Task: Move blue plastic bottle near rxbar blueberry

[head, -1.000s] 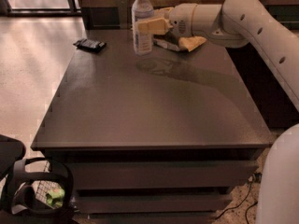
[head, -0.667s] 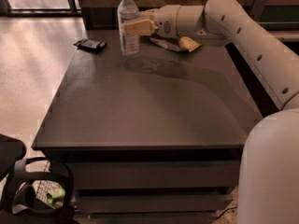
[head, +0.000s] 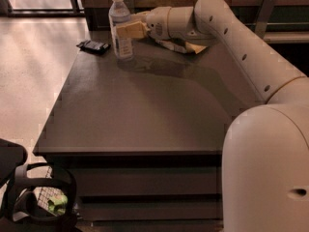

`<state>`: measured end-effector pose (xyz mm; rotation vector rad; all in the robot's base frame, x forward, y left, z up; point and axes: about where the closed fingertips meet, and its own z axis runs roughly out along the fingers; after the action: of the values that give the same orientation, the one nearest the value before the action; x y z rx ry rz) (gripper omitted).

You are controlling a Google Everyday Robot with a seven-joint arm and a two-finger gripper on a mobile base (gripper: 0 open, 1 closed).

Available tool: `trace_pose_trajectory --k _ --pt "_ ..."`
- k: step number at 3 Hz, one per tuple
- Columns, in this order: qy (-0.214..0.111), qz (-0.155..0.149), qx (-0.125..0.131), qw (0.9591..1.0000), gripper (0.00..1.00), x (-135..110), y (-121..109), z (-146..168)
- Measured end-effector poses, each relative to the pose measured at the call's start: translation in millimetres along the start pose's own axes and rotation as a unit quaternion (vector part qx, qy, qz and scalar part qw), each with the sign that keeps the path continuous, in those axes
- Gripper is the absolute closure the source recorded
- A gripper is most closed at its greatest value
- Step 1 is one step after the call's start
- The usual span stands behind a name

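Note:
The blue plastic bottle [head: 120, 25] stands upright at the far left of the dark table [head: 145, 105], clear with a white cap and a pale label. My gripper [head: 126, 29] reaches in from the right and is shut on the bottle at mid height. The rxbar blueberry [head: 93, 46], a small flat dark wrapper, lies near the table's far left corner, just left of the bottle with a small gap between them.
A yellow-and-brown snack bag [head: 181, 46] lies at the back of the table under my arm. My white arm spans the right side. A black wire basket [head: 43, 197] sits on the floor at the front left. A window wall is behind.
My gripper has carried the bottle leftward along the back of the table, from near the snack bag to right beside the dark bar.

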<state>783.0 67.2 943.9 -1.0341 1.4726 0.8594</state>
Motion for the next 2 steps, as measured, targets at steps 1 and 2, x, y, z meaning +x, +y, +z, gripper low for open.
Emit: trace_pose_trajectory --k 1,2 --pt "-0.007 -0.005 0.006 0.9999 1.0 7 -10 10" --pt "-0.022 -0.014 0.015 0.9995 1.0 16 -23 20"
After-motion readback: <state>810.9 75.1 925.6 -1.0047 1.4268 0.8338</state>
